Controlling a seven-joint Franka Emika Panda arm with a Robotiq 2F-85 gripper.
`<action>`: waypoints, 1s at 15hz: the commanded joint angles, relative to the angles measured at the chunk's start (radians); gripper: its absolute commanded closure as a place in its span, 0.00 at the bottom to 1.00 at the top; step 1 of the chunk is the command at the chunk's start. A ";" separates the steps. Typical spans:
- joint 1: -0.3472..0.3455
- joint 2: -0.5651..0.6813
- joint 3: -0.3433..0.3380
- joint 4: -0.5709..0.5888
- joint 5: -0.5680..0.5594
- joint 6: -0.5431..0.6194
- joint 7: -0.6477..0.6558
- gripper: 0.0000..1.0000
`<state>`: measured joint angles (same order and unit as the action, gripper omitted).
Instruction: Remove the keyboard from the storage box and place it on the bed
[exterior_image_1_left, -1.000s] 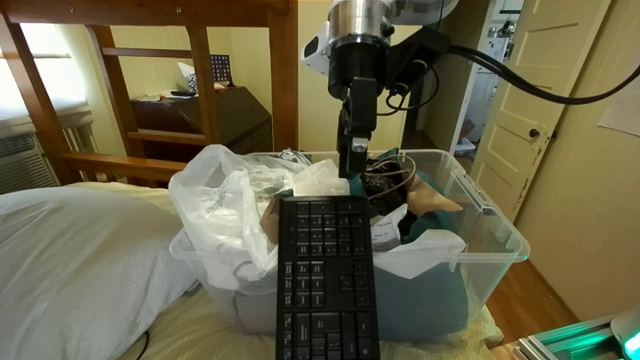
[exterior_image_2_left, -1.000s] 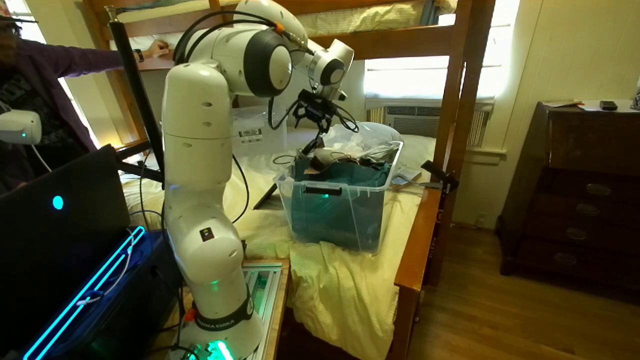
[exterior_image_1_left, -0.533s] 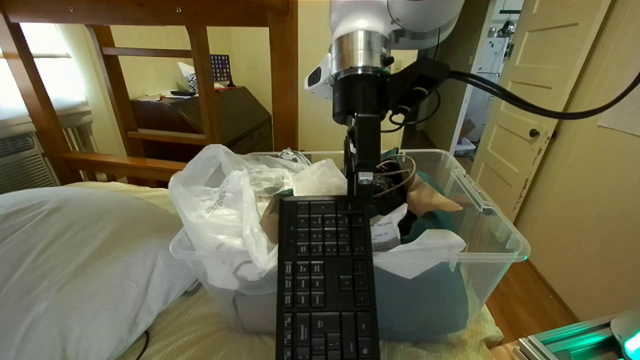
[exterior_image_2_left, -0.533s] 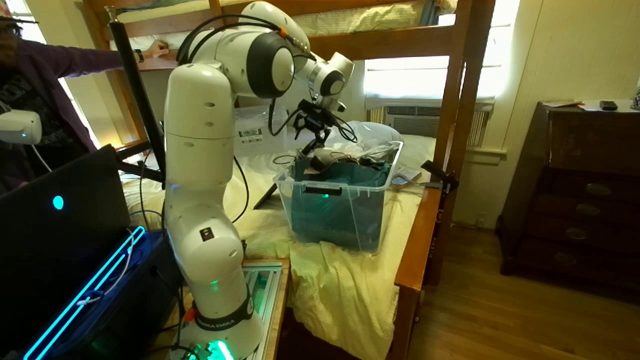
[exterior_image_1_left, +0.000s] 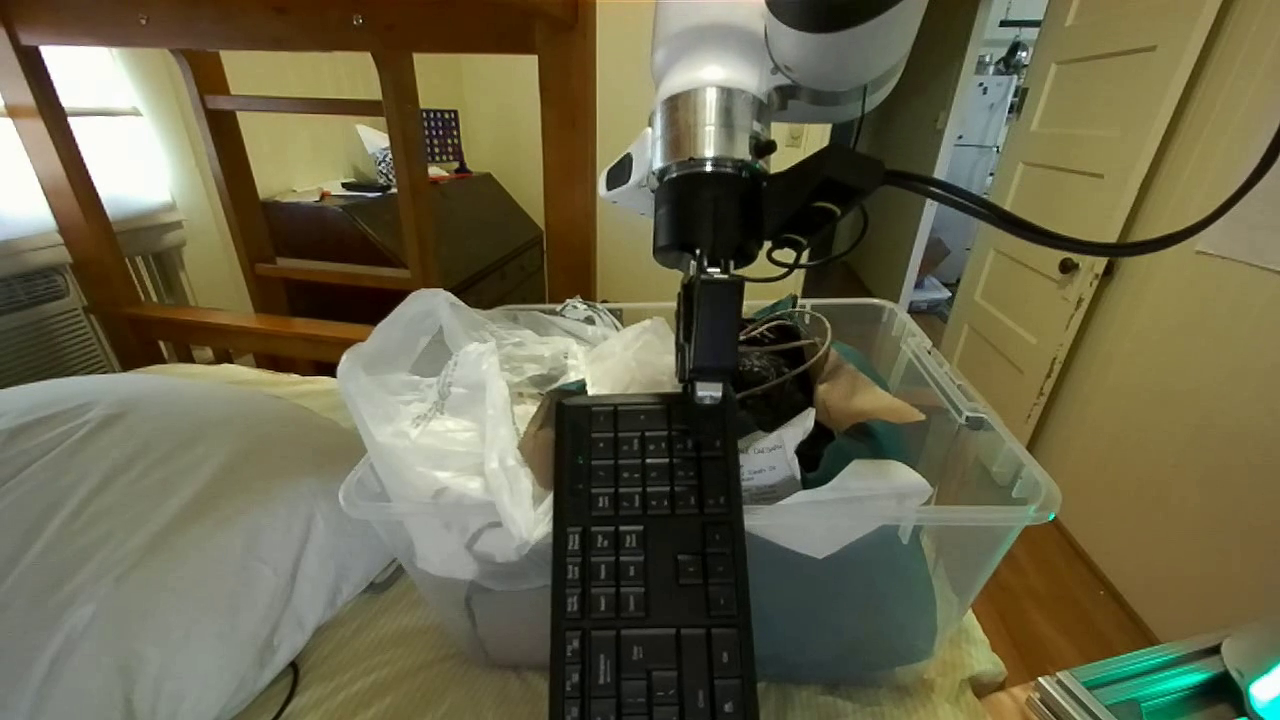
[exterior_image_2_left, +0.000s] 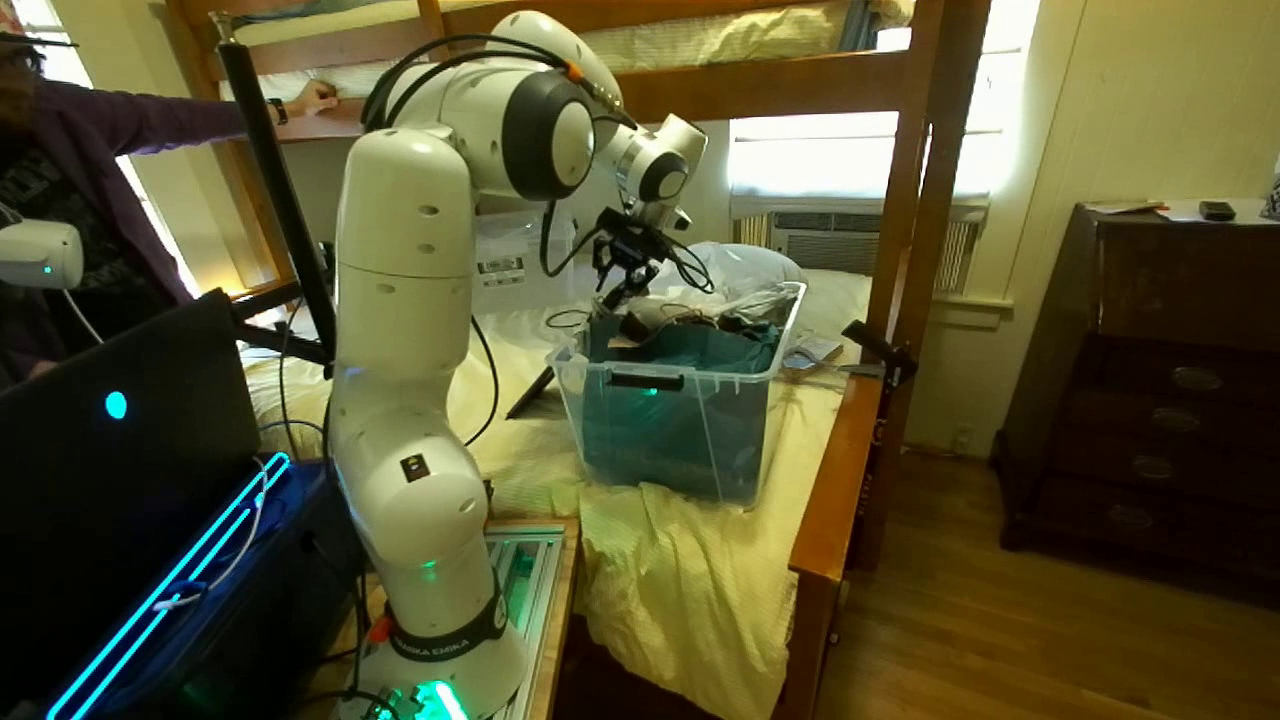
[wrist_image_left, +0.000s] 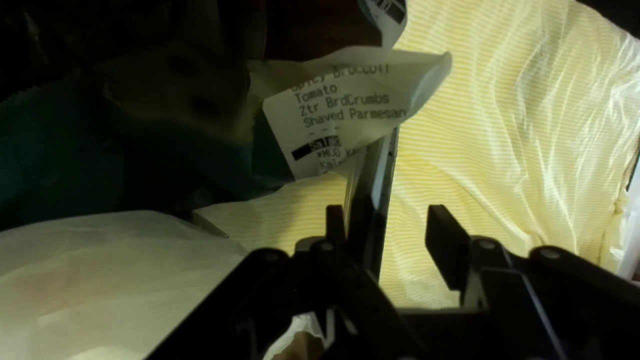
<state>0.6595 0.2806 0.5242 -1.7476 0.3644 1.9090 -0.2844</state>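
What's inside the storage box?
A white plastic bag, teal cloth, brown paper and a printed slip show. The keyboard blocks part of the view; anything deeper is covered.

- On a curled white paper slip (wrist_image_left: 345, 102) in the wrist view, "Tomato", "Ztr BrdCrumbs", "Shaved Parmesan", "Salad" and "*MOD" can be read; the topmost line, seemingly "Spicy Broccoli", is partly lost in the curl.
- "FRANKA EMIKA", its first letters faint, is printed on a black band (exterior_image_2_left: 447, 643) round the foot of the white robot arm (exterior_image_2_left: 405, 350).
- Legends on the long flat black keyboard (exterior_image_1_left: 655, 560) are too small to be read surely.
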 joint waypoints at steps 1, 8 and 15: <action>0.008 0.020 0.009 0.007 -0.007 0.037 -0.018 0.85; 0.003 -0.055 0.041 -0.001 0.006 0.105 -0.080 0.96; 0.006 -0.009 0.119 0.194 -0.030 0.060 -0.300 0.96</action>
<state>0.6655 0.2224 0.6190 -1.6648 0.3611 2.0171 -0.4864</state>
